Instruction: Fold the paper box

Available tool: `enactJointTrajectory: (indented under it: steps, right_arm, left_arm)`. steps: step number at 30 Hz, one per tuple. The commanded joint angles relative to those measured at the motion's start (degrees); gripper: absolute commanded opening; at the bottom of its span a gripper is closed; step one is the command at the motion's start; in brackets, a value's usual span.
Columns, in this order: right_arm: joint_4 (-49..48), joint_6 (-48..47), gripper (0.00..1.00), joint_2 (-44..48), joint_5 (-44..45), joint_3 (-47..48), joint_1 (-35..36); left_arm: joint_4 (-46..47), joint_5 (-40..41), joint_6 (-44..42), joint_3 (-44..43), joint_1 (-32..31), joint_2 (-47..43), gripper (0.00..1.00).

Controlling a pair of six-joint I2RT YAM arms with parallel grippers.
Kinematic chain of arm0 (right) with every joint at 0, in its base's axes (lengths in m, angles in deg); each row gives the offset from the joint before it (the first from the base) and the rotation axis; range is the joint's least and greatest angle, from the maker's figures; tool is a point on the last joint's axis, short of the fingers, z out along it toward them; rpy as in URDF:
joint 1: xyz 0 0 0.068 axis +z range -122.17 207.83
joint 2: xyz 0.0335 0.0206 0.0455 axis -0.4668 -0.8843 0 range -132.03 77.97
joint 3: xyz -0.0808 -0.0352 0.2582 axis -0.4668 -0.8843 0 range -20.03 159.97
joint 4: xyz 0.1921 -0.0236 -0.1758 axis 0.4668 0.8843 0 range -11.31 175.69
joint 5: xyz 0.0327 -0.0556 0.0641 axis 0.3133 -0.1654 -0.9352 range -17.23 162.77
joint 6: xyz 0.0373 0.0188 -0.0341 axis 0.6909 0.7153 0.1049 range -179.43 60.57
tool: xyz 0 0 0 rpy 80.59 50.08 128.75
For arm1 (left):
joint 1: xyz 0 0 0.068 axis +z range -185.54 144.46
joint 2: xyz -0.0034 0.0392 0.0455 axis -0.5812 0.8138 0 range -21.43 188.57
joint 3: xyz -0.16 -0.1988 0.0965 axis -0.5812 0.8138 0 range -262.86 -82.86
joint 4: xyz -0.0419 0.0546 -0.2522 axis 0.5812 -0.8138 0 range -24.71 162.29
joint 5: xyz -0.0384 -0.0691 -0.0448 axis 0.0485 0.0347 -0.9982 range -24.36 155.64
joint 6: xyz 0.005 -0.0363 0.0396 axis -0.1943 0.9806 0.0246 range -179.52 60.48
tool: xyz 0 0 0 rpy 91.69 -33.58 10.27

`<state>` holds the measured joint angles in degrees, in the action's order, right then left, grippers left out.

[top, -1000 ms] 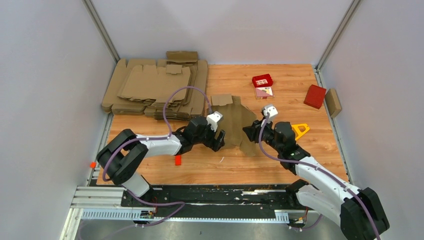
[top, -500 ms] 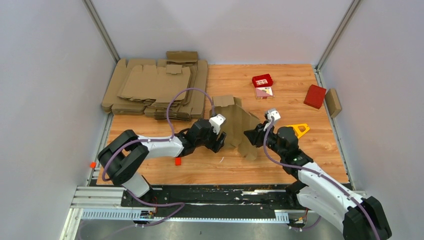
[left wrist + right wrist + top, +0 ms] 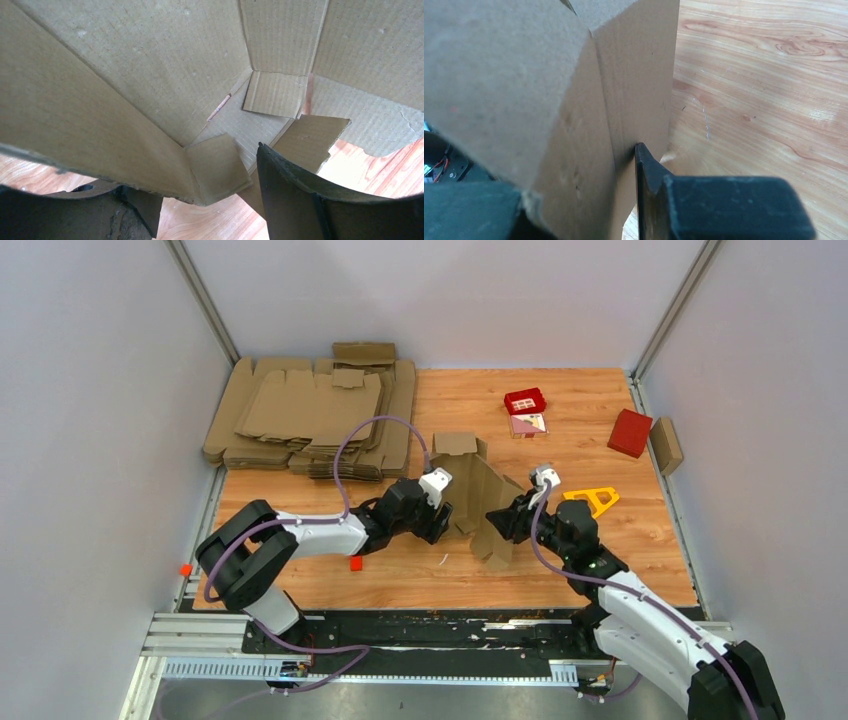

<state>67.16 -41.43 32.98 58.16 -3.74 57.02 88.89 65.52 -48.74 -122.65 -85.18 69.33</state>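
The plain brown cardboard paper box (image 3: 480, 490) stands more upright on the wooden bench (image 3: 600, 435) than a second ago, its walls folded further. The left claw (image 3: 441, 524) is partly open around a panel, and the right claw (image 3: 497, 519) is clamped on a wall.

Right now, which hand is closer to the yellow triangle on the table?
Right. The right hand holds the paper box, with the yellow triangle just to its right; the left hand sits on the box's left side.
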Motion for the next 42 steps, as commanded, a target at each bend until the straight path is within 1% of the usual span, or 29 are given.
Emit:
enactJointTrajectory:
  steps: [1, 8, 15, 22, 26, 29, 33, 36, 40, 42]
  right_arm:
    - [0.78, 1.39, 0.20, -0.48, -1.74, -1.29, 0.34]
    - [0.11, 1.11, 0.19, -3.18, -2.52, -1.50, 0.41]
    - [3.81, 0.04, 0.15, -4.93, 1.61, 0.19, 0.41]
    - [3.67, 0.15, 0.14, -6.43, 1.61, 0.63, 0.58]
    - [4.20, -1.45, 0.14, -7.51, 0.93, 2.89, 1.50]
    - [4.87, -2.77, 0.15, -8.72, -0.14, 5.92, 2.03]
    - [4.72, -4.27, 0.16, -11.69, -1.02, 10.47, 2.32]
    - [2.38, -3.97, 0.16, -14.45, -2.25, 12.82, 2.36]
    - [-1.61, -2.89, 0.14, -18.94, -2.43, 15.46, 2.29]
    - [-2.86, -3.29, 0.13, -21.08, -2.07, 15.76, 2.29]
  left_arm:
    - [2.84, 1.70, -0.55, -0.08, -1.18, -0.85, 0.68]
    - [3.39, 2.73, 0.56, -0.80, -1.79, 1.39, 0.57]
    - [4.49, 6.93, 0.31, -1.19, -2.65, 2.84, 0.44]
    - [5.21, 11.35, -1.72, -1.34, -4.06, 3.17, 0.33]
    - [6.33, 12.92, -2.80, -1.59, -4.14, 3.44, 0.30]
    - [8.51, 14.61, -3.32, -1.61, -4.14, 3.99, 0.26]
    - [11.27, 16.95, -3.76, -2.54, -4.06, 5.74, 0.19]
    - [13.71, 18.37, -3.43, -2.95, -3.69, 6.47, 0.18]
    - [20.82, 19.93, -3.16, -0.48, -2.47, 6.04, 0.15]
    - [24.41, 20.47, -5.34, 0.93, -2.38, 6.19, 0.15]
